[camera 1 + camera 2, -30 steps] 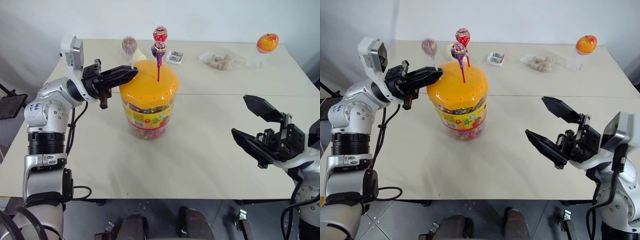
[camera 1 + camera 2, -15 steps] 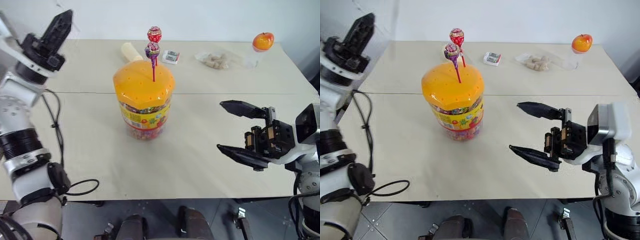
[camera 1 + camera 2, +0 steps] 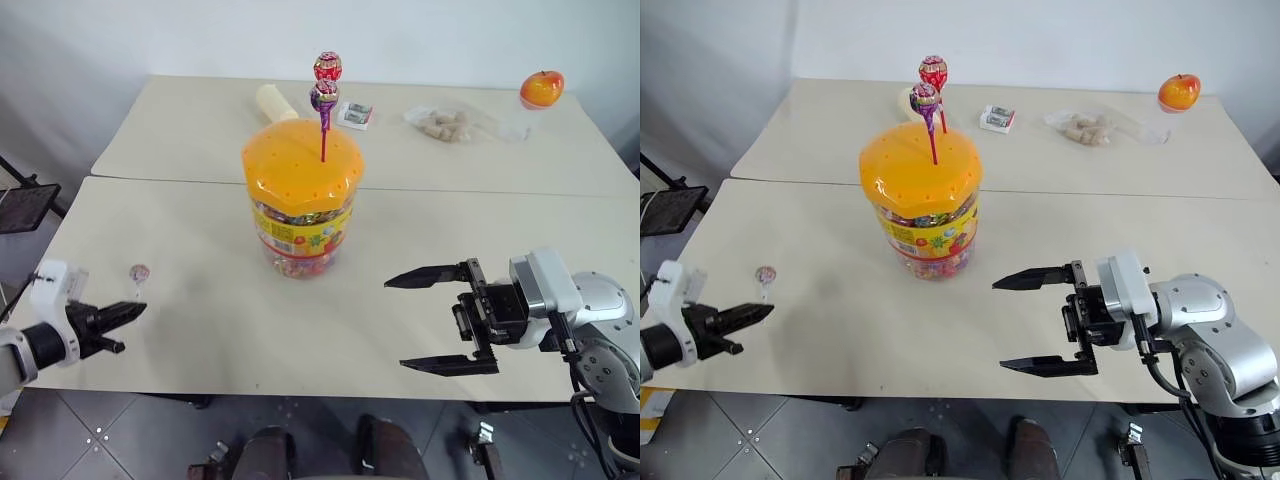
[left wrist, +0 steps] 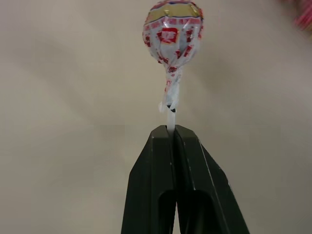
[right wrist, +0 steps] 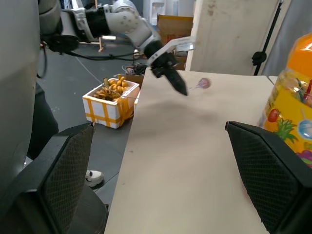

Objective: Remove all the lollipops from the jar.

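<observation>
Left hand (image 3: pixel 128 312) clamps the white stick of the pink lollipop (image 3: pixel 139 273) low over the surface (image 3: pixel 200 330), at 8 o'clock from the jar (image 3: pixel 301 200), apparently for set-down; purple lollipop (image 3: pixel 322 97) and red lollipop (image 3: pixel 326 67) stand in its lid; right hand (image 3: pixel 440 320) spread empty, likely waiting.

The left gripper (image 3: pixel 135 311) reaches low at the robot's far left, fingers pressed together on a lollipop stick (image 4: pixel 170 116). The right gripper (image 3: pixel 440 322) points left, jaws spread wide, holding nothing.
</observation>
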Tool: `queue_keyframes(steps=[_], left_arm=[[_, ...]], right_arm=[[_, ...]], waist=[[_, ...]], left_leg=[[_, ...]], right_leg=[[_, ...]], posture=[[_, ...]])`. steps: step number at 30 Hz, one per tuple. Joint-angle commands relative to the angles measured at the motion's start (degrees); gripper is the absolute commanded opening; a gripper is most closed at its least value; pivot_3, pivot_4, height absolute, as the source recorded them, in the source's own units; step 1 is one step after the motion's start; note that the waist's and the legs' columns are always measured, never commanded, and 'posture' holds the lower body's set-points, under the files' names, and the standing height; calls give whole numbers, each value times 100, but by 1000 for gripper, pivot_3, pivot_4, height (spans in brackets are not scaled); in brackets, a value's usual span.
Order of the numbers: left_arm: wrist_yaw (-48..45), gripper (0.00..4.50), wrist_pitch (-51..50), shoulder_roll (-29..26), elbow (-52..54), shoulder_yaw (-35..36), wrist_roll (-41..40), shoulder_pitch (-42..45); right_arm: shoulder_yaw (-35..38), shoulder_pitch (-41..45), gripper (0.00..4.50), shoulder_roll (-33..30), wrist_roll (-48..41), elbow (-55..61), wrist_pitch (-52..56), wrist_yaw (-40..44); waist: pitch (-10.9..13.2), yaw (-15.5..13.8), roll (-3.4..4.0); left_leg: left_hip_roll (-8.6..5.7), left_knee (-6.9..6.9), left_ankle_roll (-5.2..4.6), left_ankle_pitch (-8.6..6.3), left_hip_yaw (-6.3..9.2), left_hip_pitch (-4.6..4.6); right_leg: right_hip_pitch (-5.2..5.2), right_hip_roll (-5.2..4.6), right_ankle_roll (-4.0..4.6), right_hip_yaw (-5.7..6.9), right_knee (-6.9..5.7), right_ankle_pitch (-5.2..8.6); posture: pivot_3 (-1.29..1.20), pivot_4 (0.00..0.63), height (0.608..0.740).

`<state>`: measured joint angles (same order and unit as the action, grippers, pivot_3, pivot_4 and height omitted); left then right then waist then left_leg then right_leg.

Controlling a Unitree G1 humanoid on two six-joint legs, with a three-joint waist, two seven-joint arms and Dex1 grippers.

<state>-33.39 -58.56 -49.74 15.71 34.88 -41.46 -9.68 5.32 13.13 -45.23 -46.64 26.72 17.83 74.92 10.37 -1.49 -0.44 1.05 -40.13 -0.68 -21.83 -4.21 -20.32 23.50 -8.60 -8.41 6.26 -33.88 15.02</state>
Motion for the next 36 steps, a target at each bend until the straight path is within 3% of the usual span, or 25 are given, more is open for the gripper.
queue_keyframes(steps=[1, 7, 9, 11, 13, 19, 23, 29, 36], left_arm=[[36, 477, 232, 2, 178, -8, 238, -80], [-192, 2158, 585, 81, -25, -48, 354, -9], [-869, 2788, 1252, -105, -379, 216, 332, 150], [-1273, 2788, 1582, -176, -668, 418, 242, 302], [-2106, 2788, 2163, 164, -486, 616, -239, 377], [-1799, 2788, 2370, 981, -24, 831, -1685, 1599], [-1564, 2788, 2024, 1131, 142, 530, -2412, 2099], [-1881, 2788, 2105, 1112, -40, 19, -2251, 2119], [-2048, 2788, 2587, 1345, -403, -296, -1953, 2348]], right_arm=[[132, -24, 4500, 55, -86, 42, -61, 32], [309, -99, 4500, 234, -244, 15, -73, -70], [629, -178, 4500, 474, -470, -99, -36, -467], [822, -205, 4500, 664, -603, -163, -1, -762], [907, -191, 4500, 823, -607, -185, 2, -1048], [731, 729, 4500, 1396, -869, -96, 431, -2506], [124, 1552, 4500, 1500, -550, -172, 788, -2768], [-592, 3020, 4500, 1849, 273, -1111, 1073, -3228], [-1111, 3842, 4500, 2284, 968, -1613, 1388, -3535]], waist=[[0, 3, -1], [-1, 22, 1], [-1, 22, 1], [-1, 18, 0], [-1, 27, 1], [-3, 42, 8], [-4, 124, 8], [-3, 262, 8], [-3, 322, 8]], left_leg=[[0, 0, 0, 0, 1, 0], [2, 9, 6, -4, -5, 1], [2, 9, 6, -4, -9, 1], [3, 6, 6, -4, -38, 0], [5, 6, 6, -4, -57, 0], [15, -2, 7, -7, -75, 3], [18, -4, 7, -7, -76, 11], [17, 4, 9, -8, -85, 11], [17, 8, 9, -7, -85, 5]], right_leg=[[1, 0, 1, 0, -1, 0], [9, 2, 3, 2, -3, -1], [9, 2, 3, 2, -2, -1], [9, 4, 4, 7, -3, -1], [10, 4, 7, 8, -1, 0], [16, 5, 14, 8, -13, -4], [17, 6, 17, 7, -26, -6], [22, 9, 16, 12, -28, -6], [27, 10, 16, 20, -25, -6]], posture=[[0, 150, 740], [0, 150, 740], [0, 150, 740], [0, 150, 740], [0, 150, 740], [0, 150, 740], [0, 150, 740], [0, 150, 740], [0, 150, 740]])
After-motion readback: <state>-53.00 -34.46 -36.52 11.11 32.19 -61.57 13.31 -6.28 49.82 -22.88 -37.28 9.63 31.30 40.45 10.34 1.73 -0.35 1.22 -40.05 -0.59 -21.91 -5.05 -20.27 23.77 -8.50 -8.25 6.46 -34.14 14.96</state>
